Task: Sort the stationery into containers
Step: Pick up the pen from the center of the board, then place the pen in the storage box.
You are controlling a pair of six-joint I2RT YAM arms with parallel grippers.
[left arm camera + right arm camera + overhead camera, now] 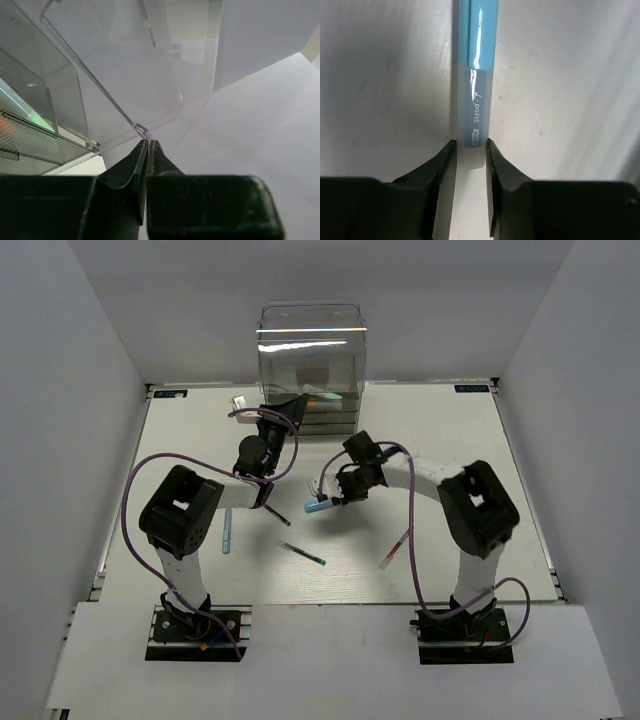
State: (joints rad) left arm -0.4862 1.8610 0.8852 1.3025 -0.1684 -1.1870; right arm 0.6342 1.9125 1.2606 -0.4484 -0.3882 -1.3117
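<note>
One clear drawer cabinet [310,350], coloured pens [322,393] dimly inside.

White table [450,440]; plain white walls [70,390] enclosing left, right, rear.

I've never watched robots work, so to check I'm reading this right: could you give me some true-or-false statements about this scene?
1. The right tool has a light blue pen between its fingers. True.
2. The left tool is wide open. False: it is pinched shut on the edge of a clear raised lid.
3. Every pen is already stored. False: a teal pen and a reddish pen lie on the table.
4. The clear cabinet stands at the table's far edge. True.
</note>
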